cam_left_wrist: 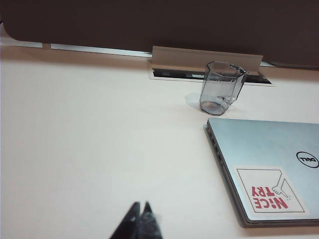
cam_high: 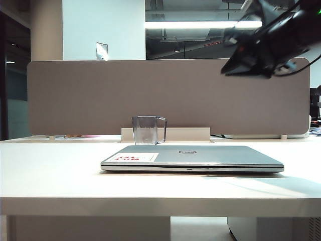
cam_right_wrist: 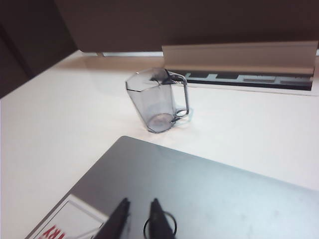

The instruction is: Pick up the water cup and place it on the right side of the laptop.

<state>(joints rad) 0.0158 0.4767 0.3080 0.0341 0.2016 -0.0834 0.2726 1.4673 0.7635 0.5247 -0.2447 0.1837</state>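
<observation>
Water cup point(cam_right_wrist: 158, 102) upright behind laptop point(cam_right_wrist: 209, 194). Right gripper point(cam_right_wrist: 139, 219) above lid, jaws part-open, empty, for approach. Left gripper point(cam_left_wrist: 141, 219): prob. closed, idle.

Right of the laptop point(cam_high: 193, 157) the table point(cam_high: 50, 165) lies bare — behind the laptop, the water cup point(cam_high: 148, 130) and raised cable flap point(cam_high: 188, 134) stand close before the divider panel point(cam_high: 75, 95).
</observation>
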